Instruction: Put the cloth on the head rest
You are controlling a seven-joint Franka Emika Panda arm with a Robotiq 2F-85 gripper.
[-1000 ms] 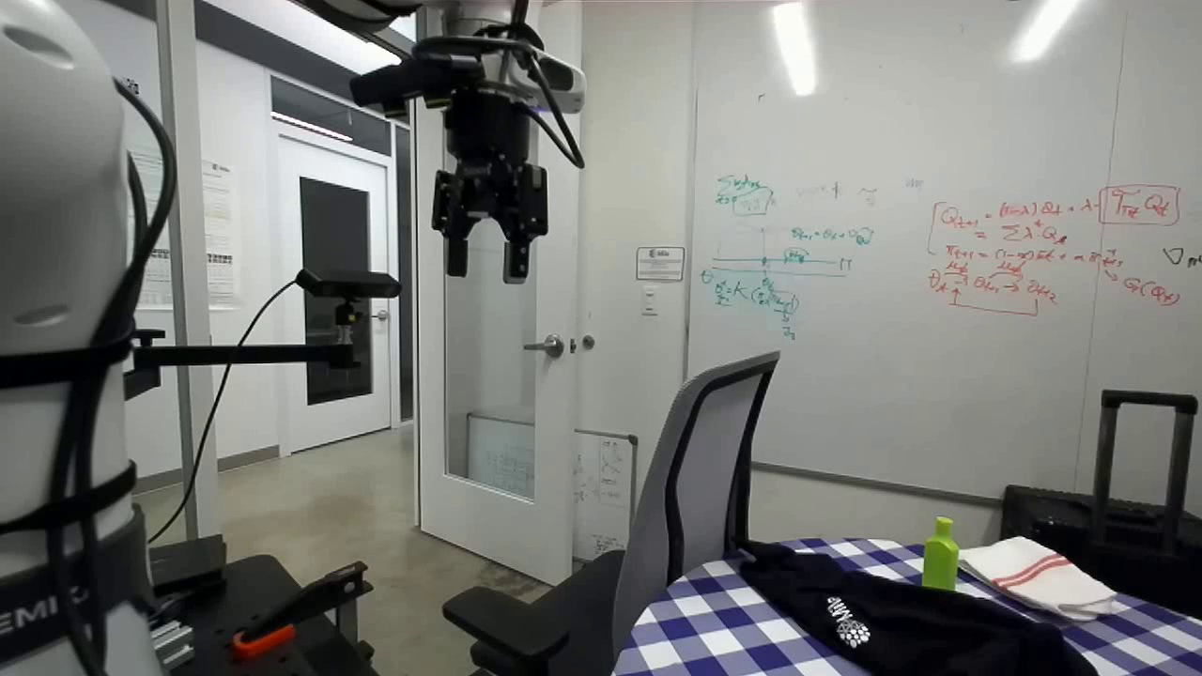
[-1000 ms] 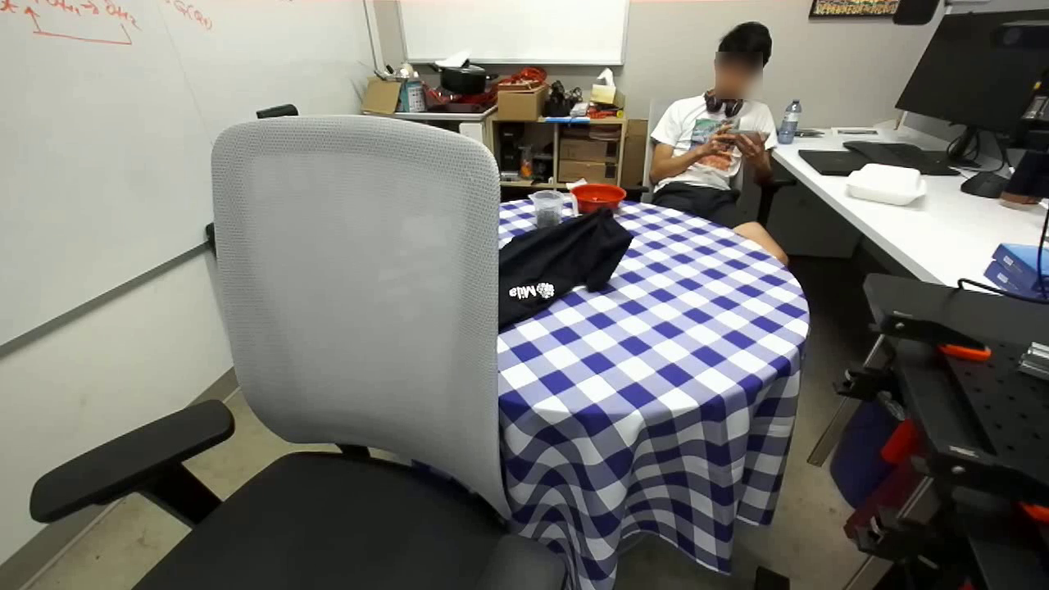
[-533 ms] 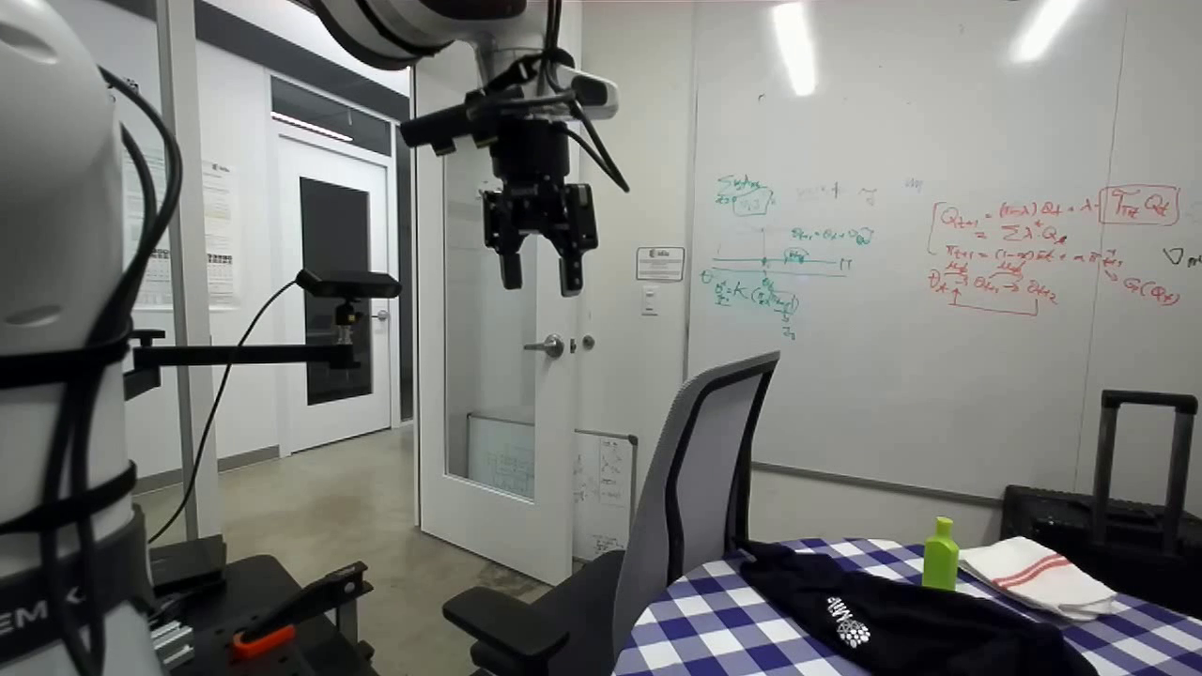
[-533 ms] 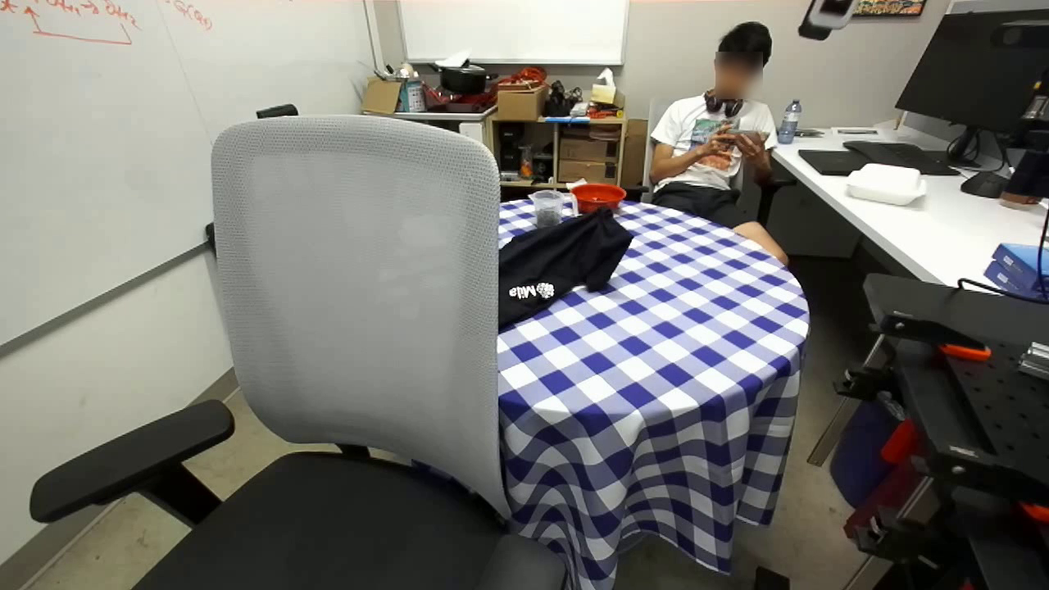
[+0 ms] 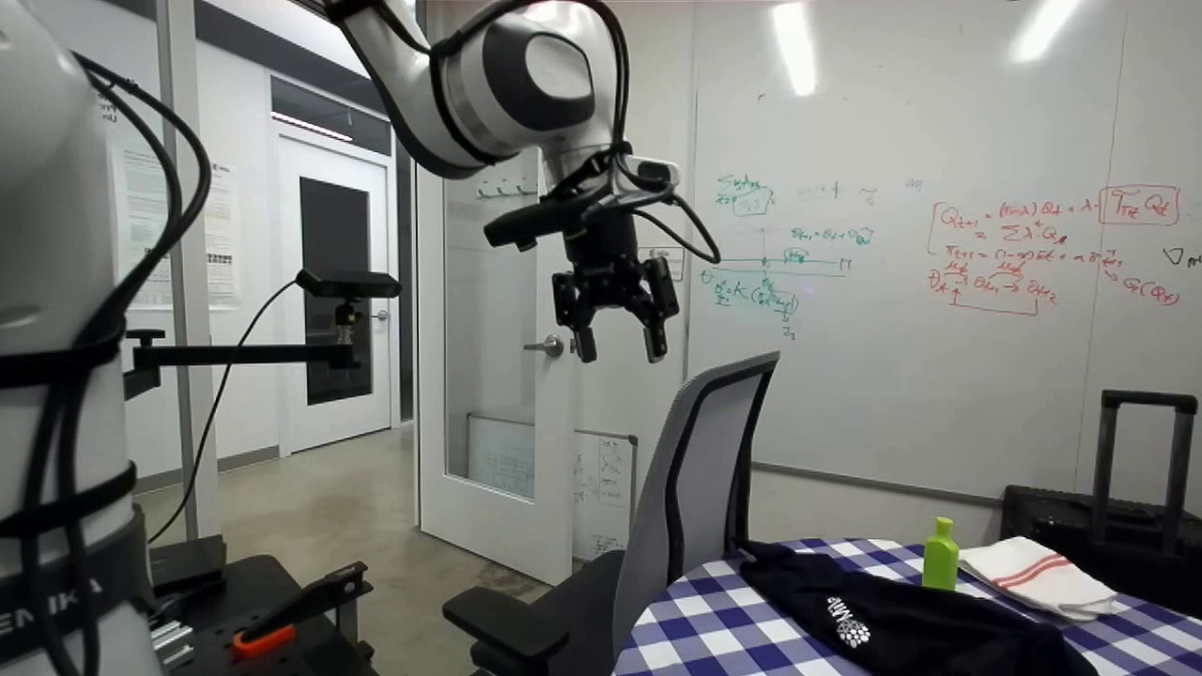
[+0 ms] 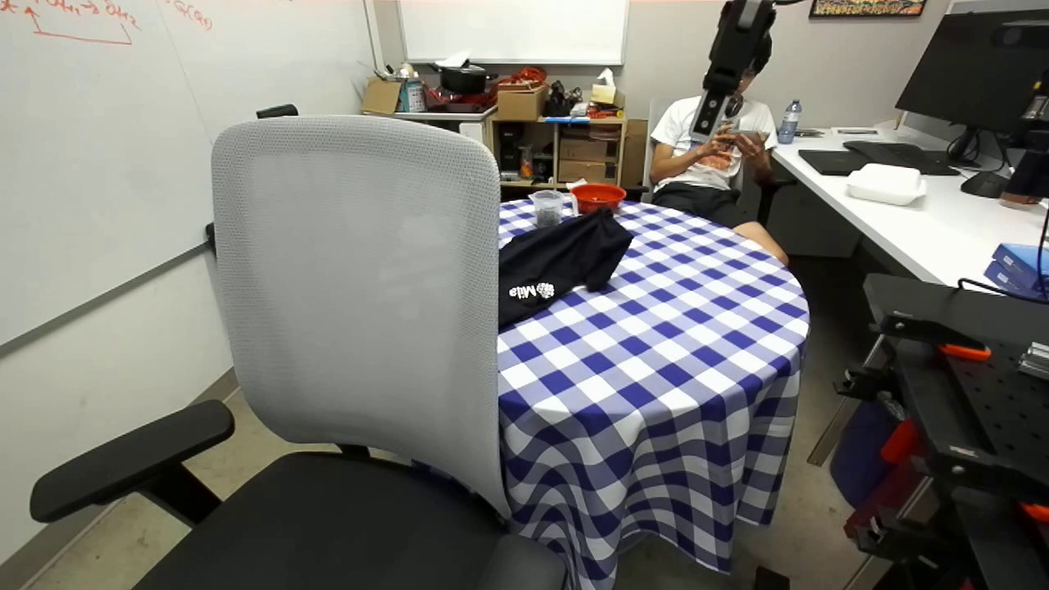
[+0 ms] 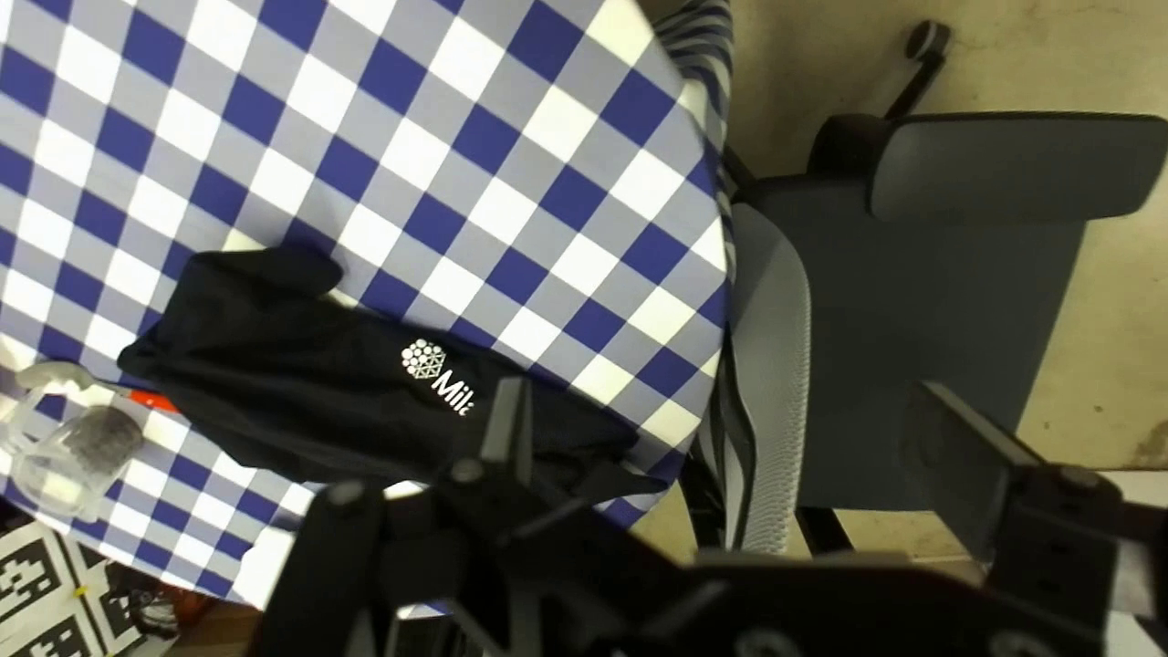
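The black cloth [image 5: 892, 610] with a white logo lies crumpled on the checkered table in both exterior views [image 6: 565, 250]. It also lies at the left of the wrist view [image 7: 319, 374]. The head rest [image 5: 737, 366] is the rounded top of the grey mesh chair back, bare in both exterior views [image 6: 352, 124]. It shows from above in the wrist view [image 7: 776, 429]. My gripper [image 5: 621, 355] is open and empty, pointing down, above the height of the head rest. In the wrist view, the chair back shows between the fingers [image 7: 718, 392]; one finger overlaps the cloth.
The checkered tablecloth [image 6: 672, 328] covers a round table against the chair back. A green bottle [image 5: 940, 556], a folded white towel [image 5: 1038, 577], a clear cup [image 6: 547, 210] and a red bowl [image 6: 598, 197] stand around the cloth. A person [image 6: 713, 156] sits behind the table.
My gripper has moved down and to the right toward the chair in an exterior view, and has come into sight at the top of an exterior view. It stays open. Cloth and chair have not moved.
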